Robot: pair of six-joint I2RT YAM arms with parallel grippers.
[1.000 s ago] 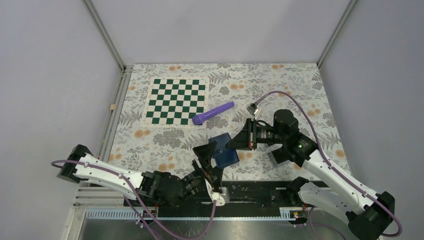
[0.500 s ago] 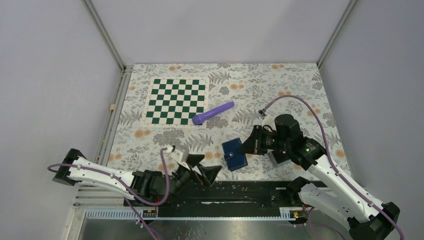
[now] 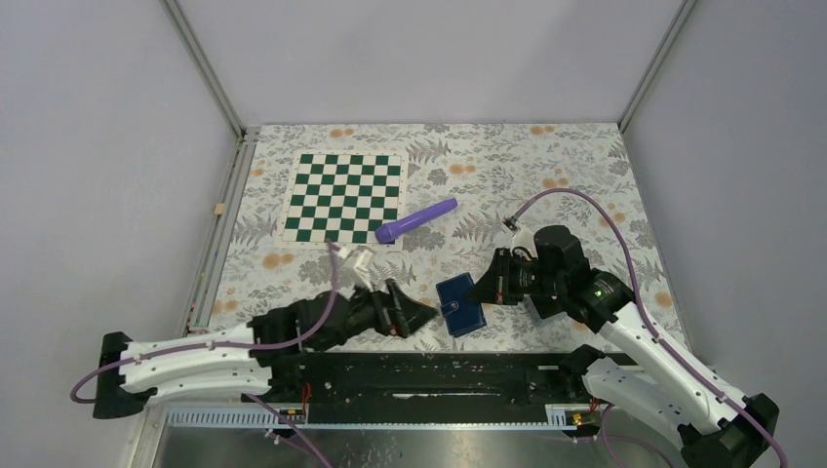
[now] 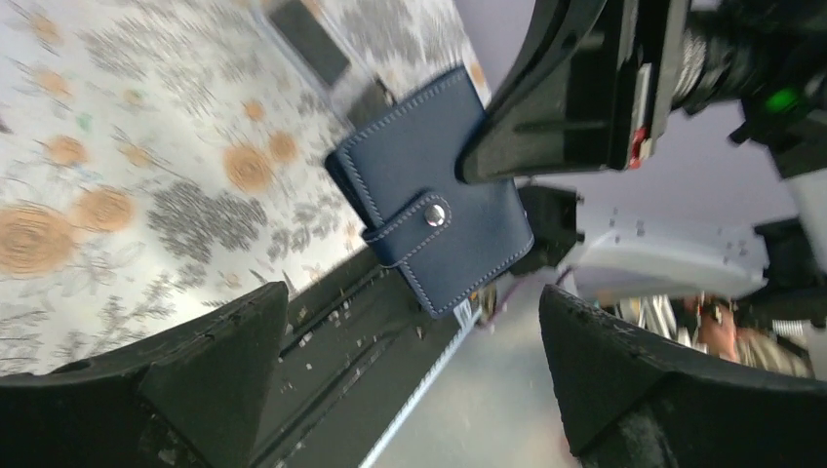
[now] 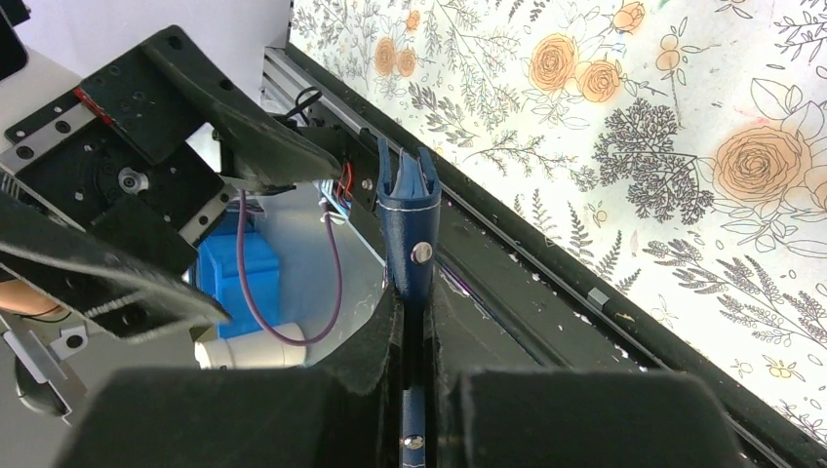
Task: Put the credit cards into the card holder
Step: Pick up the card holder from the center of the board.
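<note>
The card holder, a navy folded wallet with its snap tab closed, is held well above the table near the front edge. My right gripper is shut on its right edge. In the right wrist view the holder stands edge-on between the fingers of my right gripper. My left gripper is wide open and empty, just left of the holder and not touching it. The left wrist view shows the holder beyond the open left gripper. No credit card shows clearly.
A green-and-white chessboard lies at the back left, with a purple cylinder beside it. A black rail runs along the near table edge. A blurred clear piece with a dark rectangle lies on the floral cloth beyond the holder.
The left arm has swung round, and its open gripper has moved down. The right gripper shifted the holder right and down early on, then held nearly still.
</note>
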